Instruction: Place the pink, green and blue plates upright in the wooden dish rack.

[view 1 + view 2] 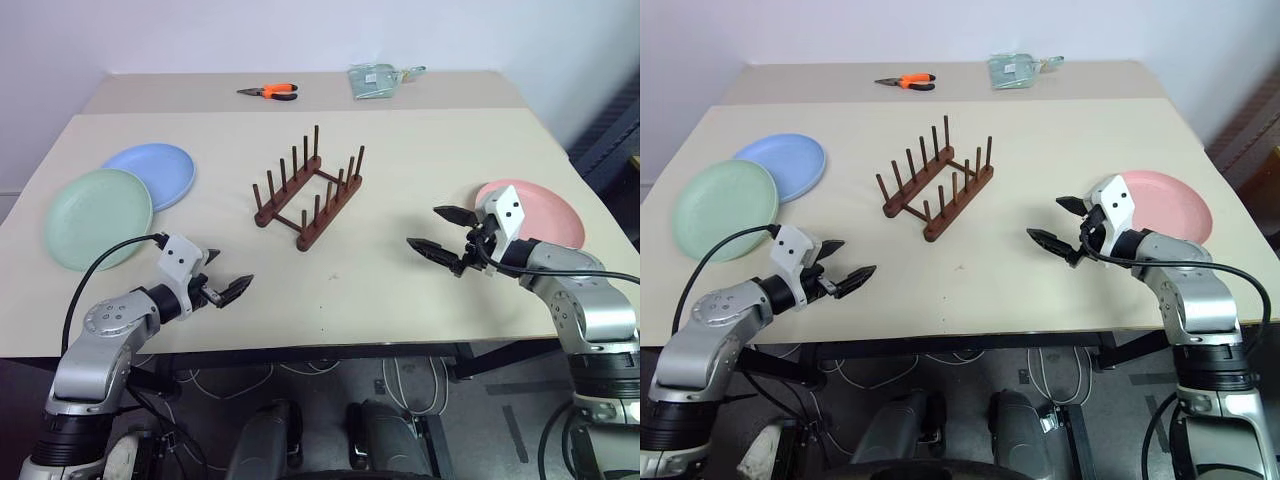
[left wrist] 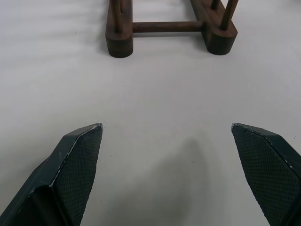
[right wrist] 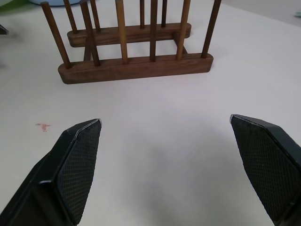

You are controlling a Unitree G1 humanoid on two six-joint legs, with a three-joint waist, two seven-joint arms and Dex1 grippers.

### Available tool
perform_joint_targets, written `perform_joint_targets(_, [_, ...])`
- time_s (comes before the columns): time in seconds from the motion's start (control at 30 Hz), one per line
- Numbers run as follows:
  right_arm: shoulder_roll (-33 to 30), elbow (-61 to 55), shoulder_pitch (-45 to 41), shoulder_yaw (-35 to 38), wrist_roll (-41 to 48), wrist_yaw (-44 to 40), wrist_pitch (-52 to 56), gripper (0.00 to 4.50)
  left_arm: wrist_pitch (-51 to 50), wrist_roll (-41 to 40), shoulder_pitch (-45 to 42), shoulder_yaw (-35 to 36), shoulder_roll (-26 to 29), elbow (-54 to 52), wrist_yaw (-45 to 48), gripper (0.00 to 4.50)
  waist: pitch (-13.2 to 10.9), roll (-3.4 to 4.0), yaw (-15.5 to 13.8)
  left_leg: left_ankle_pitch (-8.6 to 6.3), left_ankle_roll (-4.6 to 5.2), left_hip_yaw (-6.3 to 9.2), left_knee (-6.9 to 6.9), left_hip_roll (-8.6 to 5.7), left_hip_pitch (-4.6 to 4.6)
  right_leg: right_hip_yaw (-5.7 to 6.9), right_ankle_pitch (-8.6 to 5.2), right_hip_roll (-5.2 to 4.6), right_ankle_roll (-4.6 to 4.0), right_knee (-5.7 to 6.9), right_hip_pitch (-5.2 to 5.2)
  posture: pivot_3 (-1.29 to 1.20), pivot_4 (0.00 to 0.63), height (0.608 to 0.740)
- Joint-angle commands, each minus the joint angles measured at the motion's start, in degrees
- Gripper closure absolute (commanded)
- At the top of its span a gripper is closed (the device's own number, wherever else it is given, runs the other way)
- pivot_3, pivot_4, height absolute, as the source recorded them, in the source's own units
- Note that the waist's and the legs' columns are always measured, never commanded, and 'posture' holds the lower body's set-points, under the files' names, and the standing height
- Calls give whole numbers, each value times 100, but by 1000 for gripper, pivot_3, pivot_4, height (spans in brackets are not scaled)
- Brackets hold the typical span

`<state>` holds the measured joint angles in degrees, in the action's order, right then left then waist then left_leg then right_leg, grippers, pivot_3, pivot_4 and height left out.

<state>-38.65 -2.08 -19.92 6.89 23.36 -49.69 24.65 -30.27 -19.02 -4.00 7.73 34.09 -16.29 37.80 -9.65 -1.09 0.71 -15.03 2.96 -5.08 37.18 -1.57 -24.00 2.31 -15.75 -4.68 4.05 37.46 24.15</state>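
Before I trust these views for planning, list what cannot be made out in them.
- Pink plate: its near left part is hidden behind the right gripper in the left eye view.
- Blue plate: its near left edge is covered by the green plate.
- Greenish packet at the far table edge: too small to identify.
- Dish rack: cut off by the picture edge in the left wrist view.

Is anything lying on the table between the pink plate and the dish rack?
Nothing visible rests there. The pink plate lies flat to the right of the rack, with bare table between them. Only the open right tool hovers beside the plate.
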Motion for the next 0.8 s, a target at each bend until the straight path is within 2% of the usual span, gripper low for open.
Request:
perform_joint_targets(0.03, [59,-145,-67,7,16,3,-118,18,41,-84,63,72,0,-275,-24,0,0,0,1,0,0,0,0,0,0,0,0,0,0,0,0,0,150,740])
perform_joint_targets(0.5, [245,-374,84,-192,-2,16,-168,18,-83,-106,222,-151,-193,-636,-192,0,0,1,0,2,-3,1,1,0,0,2,2,0,1,-2,-3,0,150,740])
perform_joint_targets(0.67, [321,-771,250,-347,201,-17,231,18,-78,-104,263,-304,-286,-632,-204,0,1,1,0,2,-2,2,1,0,0,3,2,0,2,-2,-5,0,150,740])
perform_joint_targets(0.8, [358,-1323,432,-437,181,175,403,18,-350,258,-141,-883,-955,-581,-982,0,4,7,-27,0,0,4,3,0,1,4,3,0,5,-4,-8,0,150,740])
